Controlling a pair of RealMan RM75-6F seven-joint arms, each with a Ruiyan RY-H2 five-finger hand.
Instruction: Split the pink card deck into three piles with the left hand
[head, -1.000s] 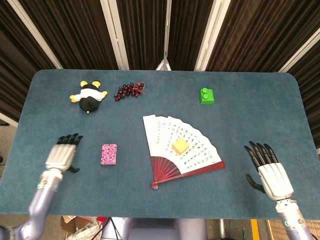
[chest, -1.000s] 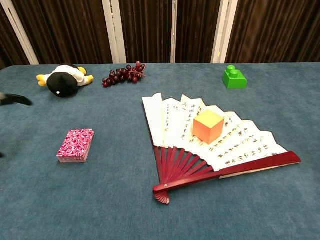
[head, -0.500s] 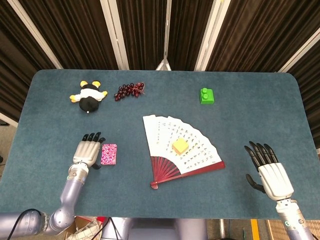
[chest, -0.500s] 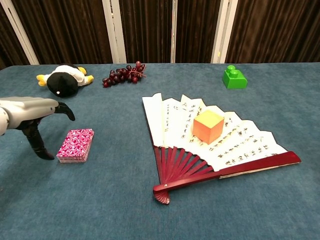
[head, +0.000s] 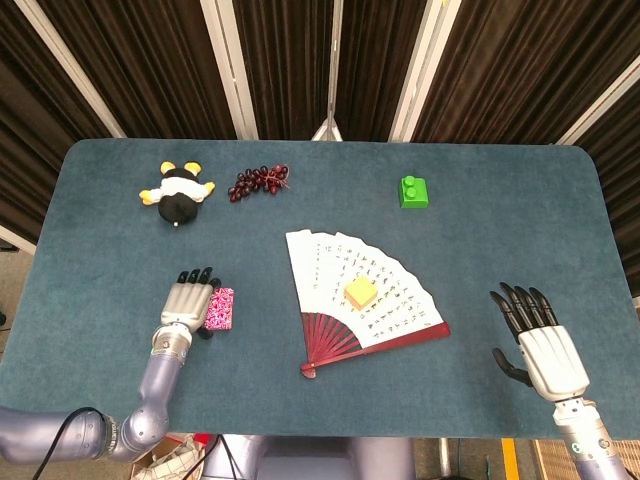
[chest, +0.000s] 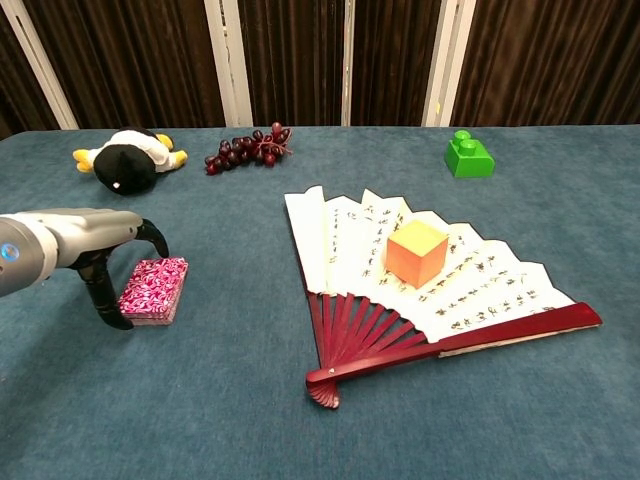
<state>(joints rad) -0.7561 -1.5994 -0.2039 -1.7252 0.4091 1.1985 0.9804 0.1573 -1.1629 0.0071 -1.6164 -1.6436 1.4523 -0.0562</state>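
Note:
The pink patterned card deck (head: 223, 308) (chest: 154, 290) lies as one stack on the blue table, left of the fan. My left hand (head: 190, 301) (chest: 95, 240) arches over the deck's left side. Its thumb (chest: 104, 300) points down beside the deck's near-left corner, and its fingers (chest: 156, 236) curve down over the far edge. The deck lies flat, and I see no firm grip on it. My right hand (head: 541, 346) hovers over the table's near right with fingers spread, holding nothing; the chest view does not show it.
An open paper fan (head: 365, 290) (chest: 420, 275) with an orange-yellow cube (head: 361, 292) (chest: 416, 253) on it lies right of the deck. A penguin plush (head: 178, 195) (chest: 125, 160), dark grapes (head: 258, 182) (chest: 245, 148) and a green block (head: 414, 191) (chest: 468, 155) sit further back.
My left hand has moved right from the table's left side to the deck and now straddles its left edge. The deck and my right hand have stayed put.

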